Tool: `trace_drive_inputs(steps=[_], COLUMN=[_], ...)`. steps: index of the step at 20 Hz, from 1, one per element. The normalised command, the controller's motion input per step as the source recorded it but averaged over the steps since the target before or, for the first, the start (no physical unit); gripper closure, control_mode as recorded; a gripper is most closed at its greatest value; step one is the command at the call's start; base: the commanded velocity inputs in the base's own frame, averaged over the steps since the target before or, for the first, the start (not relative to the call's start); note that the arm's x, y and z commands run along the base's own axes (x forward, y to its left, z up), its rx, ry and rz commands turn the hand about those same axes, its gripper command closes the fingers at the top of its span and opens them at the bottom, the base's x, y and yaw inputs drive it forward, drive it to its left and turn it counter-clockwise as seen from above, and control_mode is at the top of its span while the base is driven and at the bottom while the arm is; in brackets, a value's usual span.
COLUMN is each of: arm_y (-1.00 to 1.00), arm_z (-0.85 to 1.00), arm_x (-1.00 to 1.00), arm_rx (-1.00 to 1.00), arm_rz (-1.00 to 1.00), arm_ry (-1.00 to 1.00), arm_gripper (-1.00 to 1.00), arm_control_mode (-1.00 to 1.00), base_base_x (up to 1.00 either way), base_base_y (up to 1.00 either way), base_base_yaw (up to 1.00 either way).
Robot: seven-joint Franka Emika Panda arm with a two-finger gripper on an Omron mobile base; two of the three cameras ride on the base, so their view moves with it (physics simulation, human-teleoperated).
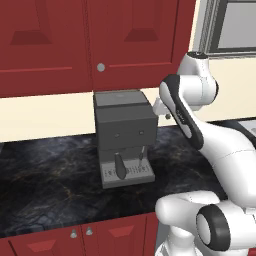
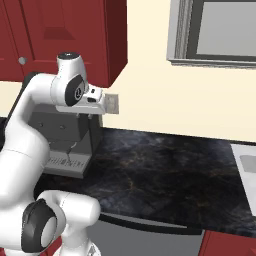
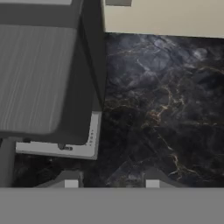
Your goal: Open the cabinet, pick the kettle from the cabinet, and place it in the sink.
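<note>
Opening step not begun: the tall dark red wall cabinet point(image 1: 132, 45) with its round silver knob point(image 1: 101, 67) stands closed, kettle unseen, while the two-finger gripper point(image 3: 111, 181), parted and empty over the black marbled counter point(image 3: 162, 109), must next rise to that knob.

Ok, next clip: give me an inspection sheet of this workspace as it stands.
Surface: dark marbled counter, bare to the right of the machine.
Job's things: cabinet shut, knob untouched; sink at the counter's right end; kettle nothing seen.
Clutter: grey coffee machine under the cabinet.
Grippers: gripper above the counter beside the machine, fingers apart, holding nothing.
Cables: nothing seen.
Surroundings: cream wall, window, red lower cabinets.
</note>
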Motion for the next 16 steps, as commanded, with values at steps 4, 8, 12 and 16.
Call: trace_drive_inputs(steps=[4, 8, 12, 16], arm_y=[0.0, 0.01, 0.22, 0.26], arm_z=[0.0, 0.0, 0.13, 0.18], arm_x=[-0.09, -0.27, -0.19, -0.15], arm_rx=[0.01, 0.02, -0.03, -0.02], arm_rz=[0.0, 0.0, -0.03, -0.04], arm_ry=[-0.01, -0.23, -0.36, -0.23], arm_gripper=[-1.0, -1.0, -1.0, -1.0], arm_control_mode=[-1.0, -1.0, -1.0, -1.0], base_base_x=[0.0, 0.0, 0.0, 0.0], base_base_y=[0.0, 0.0, 0.0, 0.0], base_base_yaw=[0.0, 0.0, 0.0, 0.0])
